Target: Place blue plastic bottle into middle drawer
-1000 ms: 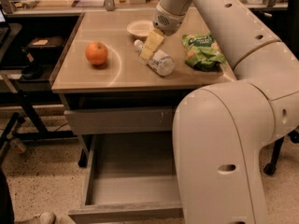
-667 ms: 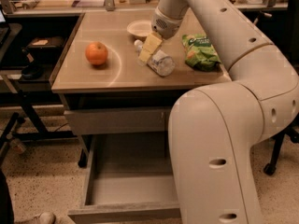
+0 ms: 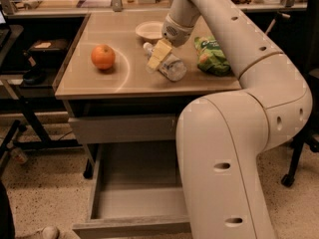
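Note:
The blue plastic bottle (image 3: 172, 67) lies on its side on the tan table top, white cap toward the bowl. My gripper (image 3: 158, 54) reaches down from the arm over the bottle's cap end and covers its neck and upper part. The bottle rests on the table. The middle drawer (image 3: 137, 195) is pulled out wide below the table, with a bare grey inside and nothing in it. Its front panel (image 3: 130, 228) is at the bottom of the view.
An orange (image 3: 102, 57) sits on the left of the table top (image 3: 89, 83). A white bowl (image 3: 149, 30) stands behind the bottle. A green snack bag (image 3: 211, 56) lies to the right. The upper drawer front (image 3: 124, 128) is nearly closed. My arm's big body (image 3: 224, 168) covers the drawer's right side.
The gripper stays at the bottle's cap end, shifted only slightly. The bottle has not visibly moved. The arm's lower body has shifted a little in the view.

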`<state>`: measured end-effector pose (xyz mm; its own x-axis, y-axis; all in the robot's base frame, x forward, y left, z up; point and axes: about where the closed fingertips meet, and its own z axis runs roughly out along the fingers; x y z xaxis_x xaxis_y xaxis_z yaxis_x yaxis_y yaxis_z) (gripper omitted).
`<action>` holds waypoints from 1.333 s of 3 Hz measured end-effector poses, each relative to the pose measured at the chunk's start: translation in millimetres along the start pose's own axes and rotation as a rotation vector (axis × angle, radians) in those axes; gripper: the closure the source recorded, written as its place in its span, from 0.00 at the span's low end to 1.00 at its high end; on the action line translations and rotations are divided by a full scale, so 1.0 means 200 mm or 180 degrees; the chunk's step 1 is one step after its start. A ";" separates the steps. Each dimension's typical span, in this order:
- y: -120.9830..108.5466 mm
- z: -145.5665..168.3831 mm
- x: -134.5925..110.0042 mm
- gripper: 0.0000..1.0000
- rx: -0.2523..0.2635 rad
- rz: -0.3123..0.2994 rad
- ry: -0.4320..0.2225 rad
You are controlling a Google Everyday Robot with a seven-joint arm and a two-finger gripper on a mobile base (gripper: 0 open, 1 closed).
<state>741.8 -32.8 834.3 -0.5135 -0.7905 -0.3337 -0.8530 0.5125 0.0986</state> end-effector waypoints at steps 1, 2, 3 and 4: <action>-0.03 0.02 0.02 0.19 0.0031 -0.0017 -0.0029; -0.04 0.04 0.00 0.42 0.0047 -0.0018 -0.0062; -0.04 0.04 0.00 0.65 0.0047 -0.0018 -0.0063; -0.04 0.04 0.00 0.89 0.0047 -0.0018 -0.0063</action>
<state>749.7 -33.9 826.8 -0.5067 -0.7867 -0.3526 -0.8543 0.5132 0.0828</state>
